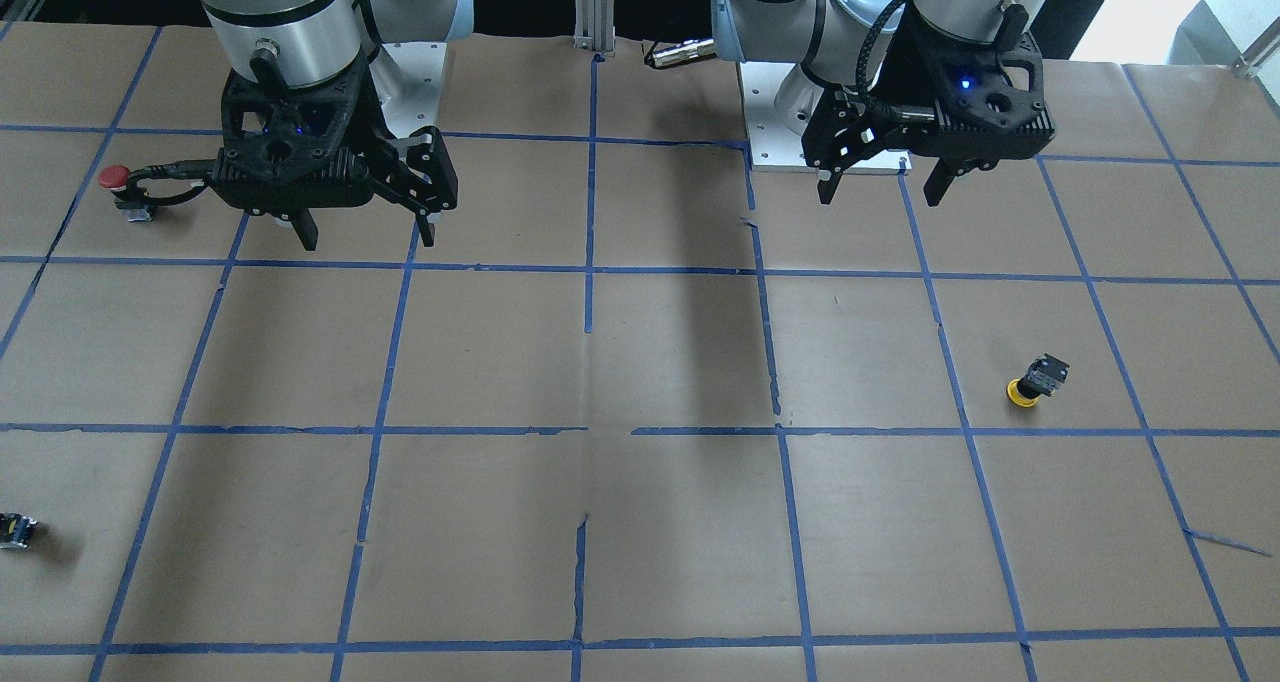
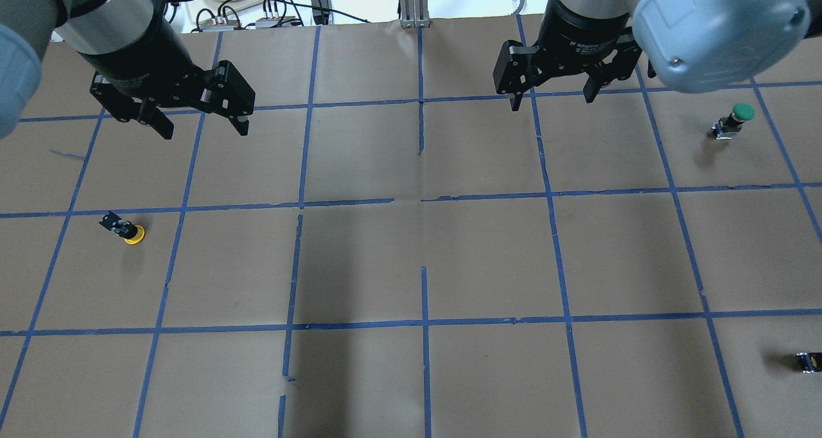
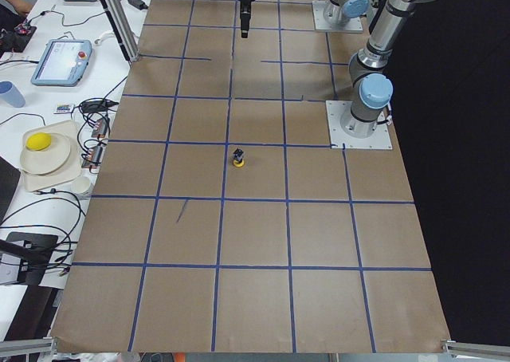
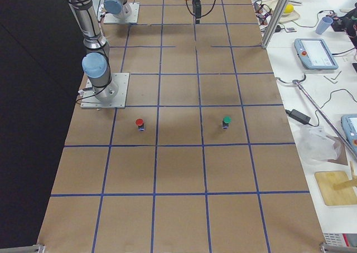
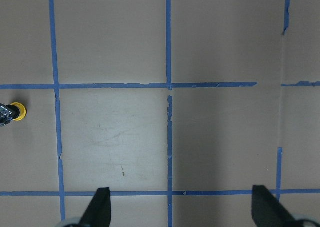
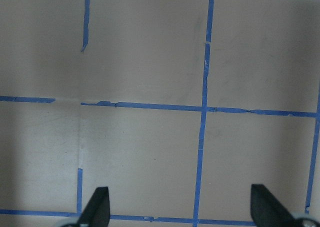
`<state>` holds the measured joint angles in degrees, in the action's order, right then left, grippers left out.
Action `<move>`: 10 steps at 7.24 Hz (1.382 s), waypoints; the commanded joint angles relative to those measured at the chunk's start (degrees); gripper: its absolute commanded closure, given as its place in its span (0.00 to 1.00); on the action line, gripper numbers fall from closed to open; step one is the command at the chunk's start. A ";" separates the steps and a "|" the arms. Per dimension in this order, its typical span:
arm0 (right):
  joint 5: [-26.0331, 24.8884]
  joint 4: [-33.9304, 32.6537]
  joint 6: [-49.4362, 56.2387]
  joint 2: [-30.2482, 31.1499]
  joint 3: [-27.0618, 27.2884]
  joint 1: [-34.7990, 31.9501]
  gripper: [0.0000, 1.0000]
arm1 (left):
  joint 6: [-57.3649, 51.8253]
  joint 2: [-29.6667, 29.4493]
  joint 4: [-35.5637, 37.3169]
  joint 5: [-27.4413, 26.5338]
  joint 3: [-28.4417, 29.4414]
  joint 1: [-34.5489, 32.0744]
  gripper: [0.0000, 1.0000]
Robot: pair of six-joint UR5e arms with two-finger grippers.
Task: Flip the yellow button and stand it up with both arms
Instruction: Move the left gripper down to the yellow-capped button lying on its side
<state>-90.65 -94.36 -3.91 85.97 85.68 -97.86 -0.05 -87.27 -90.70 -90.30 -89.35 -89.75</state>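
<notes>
The yellow button (image 2: 123,228) lies on the brown paper on my left side, its yellow cap low on the paper and its black body tilted up. It also shows in the front view (image 1: 1035,380), the left side view (image 3: 238,158) and at the left edge of the left wrist view (image 5: 12,112). My left gripper (image 2: 204,130) is open and empty, hanging above the table behind the button, well apart from it; it also shows in the front view (image 1: 880,197). My right gripper (image 2: 551,101) is open and empty, high over the back middle, and shows in the front view (image 1: 368,239).
A red-capped button (image 1: 115,177) and a green-capped button (image 2: 738,113) stand on my right side. The red-capped button's dark body shows at the right edge of the top view. The arm base plates (image 3: 362,127) (image 4: 103,91) sit at the table's robot side. Blue tape lines grid the paper.
</notes>
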 commanded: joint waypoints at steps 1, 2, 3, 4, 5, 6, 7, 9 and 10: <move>0.21 0.05 -0.04 0.25 0.01 -0.14 0.00 | -0.65 -0.01 0.00 -0.23 -0.04 0.10 0.00; 0.21 0.05 -0.04 0.16 0.01 -0.05 0.00 | -0.74 -0.01 -0.18 -0.14 -0.04 0.36 0.00; 0.21 0.14 -0.13 0.16 0.01 -0.05 0.00 | -0.74 -0.01 -0.09 -0.14 -0.04 0.36 0.00; 0.21 0.14 -0.13 0.25 0.01 -0.14 0.00 | -1.52 -0.27 -0.01 -0.14 -0.13 1.23 0.00; 0.30 -0.04 -0.22 0.25 0.01 -0.14 0.00 | -4.49 -0.80 0.52 -0.32 -0.04 2.20 0.00; 0.39 -0.04 -0.13 0.16 0.01 -0.14 0.00 | -10.17 -1.41 0.52 -0.84 -0.30 5.60 0.00; 0.39 0.05 -0.13 0.16 -0.08 -0.14 0.00 | -14.41 -2.72 0.61 -0.76 -0.82 9.90 0.00; 0.39 0.05 -0.13 0.07 0.01 -0.14 0.00 | -28.89 -6.76 2.88 -0.06 -3.01 19.64 0.00; 0.56 -0.04 -0.13 0.07 -0.08 -0.14 0.00 | -34.00 -7.73 4.37 0.03 -4.42 23.35 0.00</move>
<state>-90.22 -94.33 -4.05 86.06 85.64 -98.00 -27.21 -93.44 -88.04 -90.52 -92.20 -71.52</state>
